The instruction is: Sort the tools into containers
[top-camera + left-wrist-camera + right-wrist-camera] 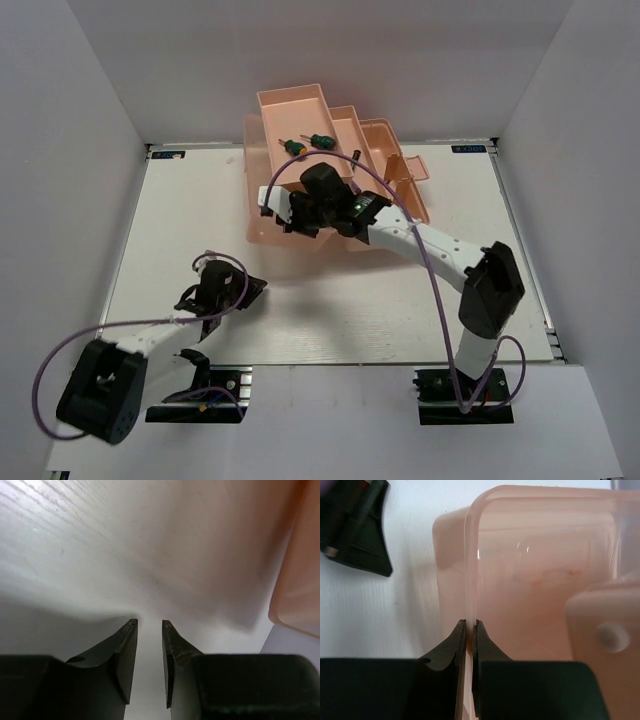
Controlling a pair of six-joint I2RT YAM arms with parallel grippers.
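Right gripper (pixel 469 626): fingers nearly closed, pinching a toolbox (pixel 540 570) wall rim. Left gripper (pixel 149 625): narrow gap, empty, near the toolbox. Two screwdrivers (pixel 293 147) lie inside at its far side. You're likely repositioning the toolbox; next, release cleanly.

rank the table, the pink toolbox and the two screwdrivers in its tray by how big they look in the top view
1. table
2. pink toolbox
3. tied: the left-hand screwdriver and the right-hand screwdriver look about alike, and both are too small to rank.
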